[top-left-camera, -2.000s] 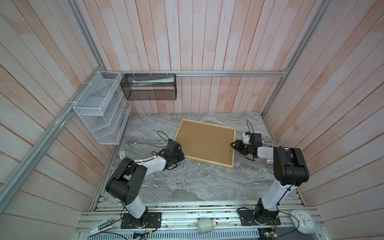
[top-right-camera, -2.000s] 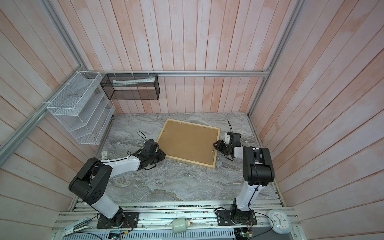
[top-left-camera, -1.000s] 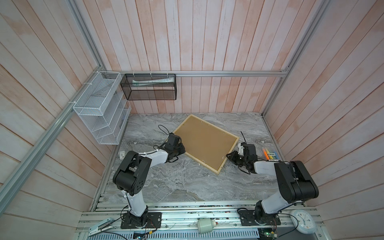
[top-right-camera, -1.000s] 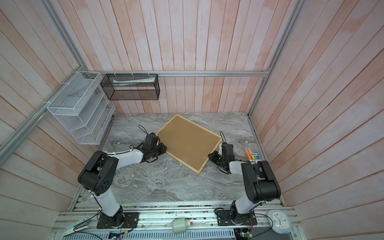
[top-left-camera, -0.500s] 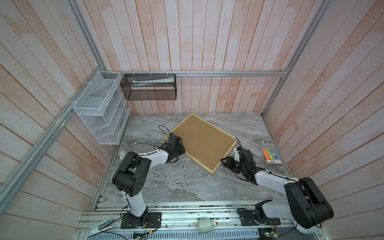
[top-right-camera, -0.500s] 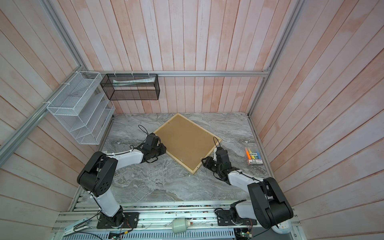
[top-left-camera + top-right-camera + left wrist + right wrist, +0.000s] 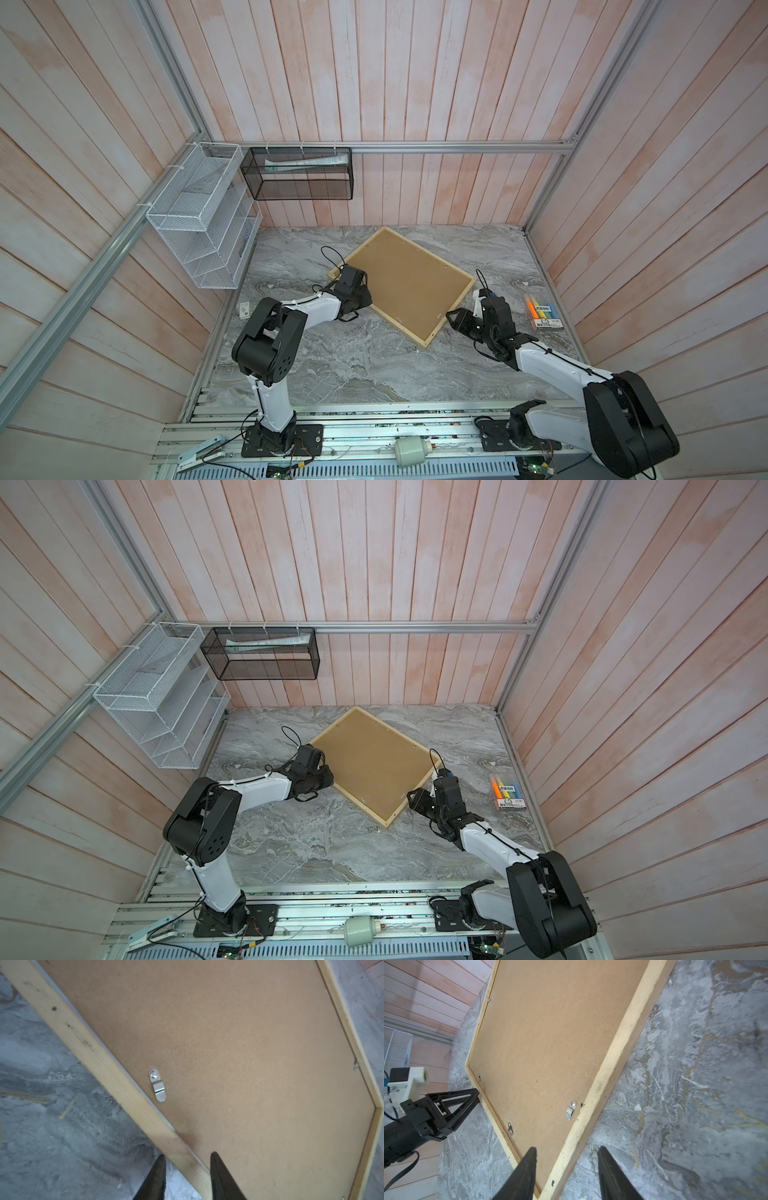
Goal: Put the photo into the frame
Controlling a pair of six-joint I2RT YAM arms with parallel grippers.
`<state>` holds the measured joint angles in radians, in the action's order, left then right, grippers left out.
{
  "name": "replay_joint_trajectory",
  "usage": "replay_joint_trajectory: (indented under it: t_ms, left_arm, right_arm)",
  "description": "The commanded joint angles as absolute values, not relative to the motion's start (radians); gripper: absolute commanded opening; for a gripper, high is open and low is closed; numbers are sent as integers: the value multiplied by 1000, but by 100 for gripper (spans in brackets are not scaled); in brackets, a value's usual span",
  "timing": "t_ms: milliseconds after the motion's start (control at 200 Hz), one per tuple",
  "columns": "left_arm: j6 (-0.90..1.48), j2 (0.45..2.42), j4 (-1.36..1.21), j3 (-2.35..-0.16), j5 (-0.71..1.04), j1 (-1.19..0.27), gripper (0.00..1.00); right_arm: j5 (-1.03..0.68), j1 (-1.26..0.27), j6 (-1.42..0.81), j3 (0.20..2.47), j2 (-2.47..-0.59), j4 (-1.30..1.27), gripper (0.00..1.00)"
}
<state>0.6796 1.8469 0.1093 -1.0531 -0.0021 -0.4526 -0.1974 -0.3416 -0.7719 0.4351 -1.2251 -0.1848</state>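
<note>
The frame (image 7: pixel 403 282) (image 7: pixel 370 762) lies back-up and askew on the marble table, its brown fibreboard (image 7: pixel 228 1043) (image 7: pixel 550 1032) bordered by pale wood rails. Small metal clips (image 7: pixel 157 1085) (image 7: pixel 570 1110) sit near the rails. My left gripper (image 7: pixel 366 300) (image 7: pixel 328 781) (image 7: pixel 187 1156) is shut on the frame's left rail, one finger outside it and one on the fibreboard. My right gripper (image 7: pixel 451 320) (image 7: pixel 411 798) (image 7: pixel 566 1150) is open astride the right rail near the near corner, its outer finger clear of the wood. The photo is out of view.
A pack of coloured markers (image 7: pixel 542 311) (image 7: pixel 507 791) lies at the table's right edge. A white wire rack (image 7: pixel 199 220) and a black mesh basket (image 7: pixel 299 174) hang on the walls at the back left. A small white item (image 7: pixel 244 309) sits by the left edge.
The frame has turned a little more, its near corner swinging left. My right gripper slid along the right rail toward that corner. The left gripper kept its hold.
</note>
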Motion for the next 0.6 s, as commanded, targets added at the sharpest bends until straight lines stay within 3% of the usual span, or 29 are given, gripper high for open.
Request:
replay_joint_trajectory:
  t_ms: [0,335,595]
  left_arm:
    - [617,1890,167,-1115,-34,-454,37]
    - [523,1982,292,-1218,-45,-450,36]
    - [393,2063,404,-1341,-54,-446,29]
  right_arm:
    - [-164,-344,-750,460,-1234,-158,49]
    - [-202,-339,-752,473,-1302,-220,49]
    - [-242,-340,-750,516,-1389,-256,48]
